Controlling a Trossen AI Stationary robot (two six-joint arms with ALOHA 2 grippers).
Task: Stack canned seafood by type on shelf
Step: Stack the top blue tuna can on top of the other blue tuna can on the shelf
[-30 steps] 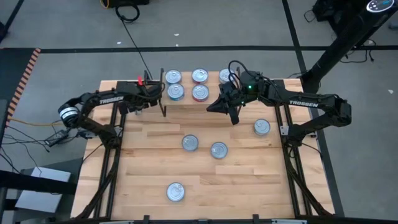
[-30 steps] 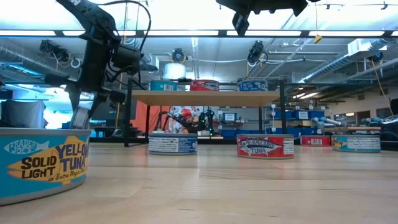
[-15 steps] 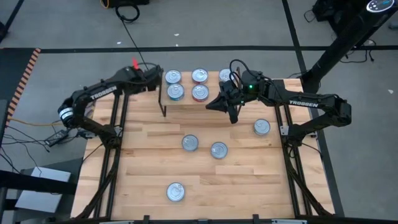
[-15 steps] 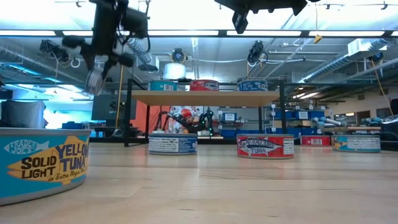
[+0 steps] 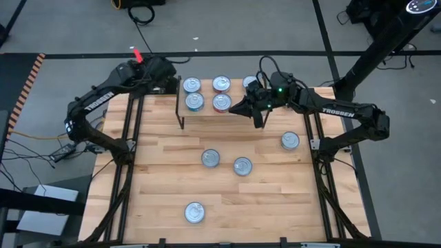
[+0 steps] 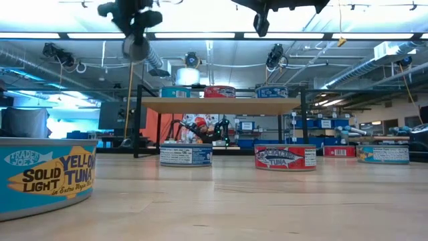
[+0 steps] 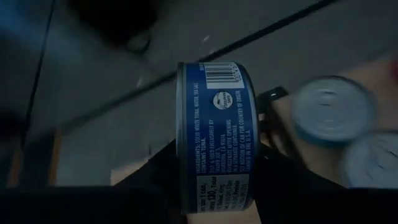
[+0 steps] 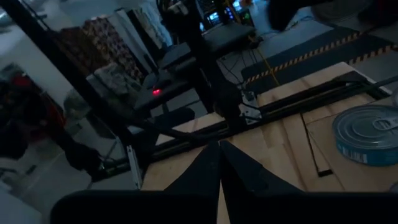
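The bench carries the shelf, topped with tins at its far edge. Beside the shelf's left end, a blue-labelled can is clamped in the left gripper, raised, its round axis tipped sideways. The right gripper is closed and empty, above the shelf's right end.
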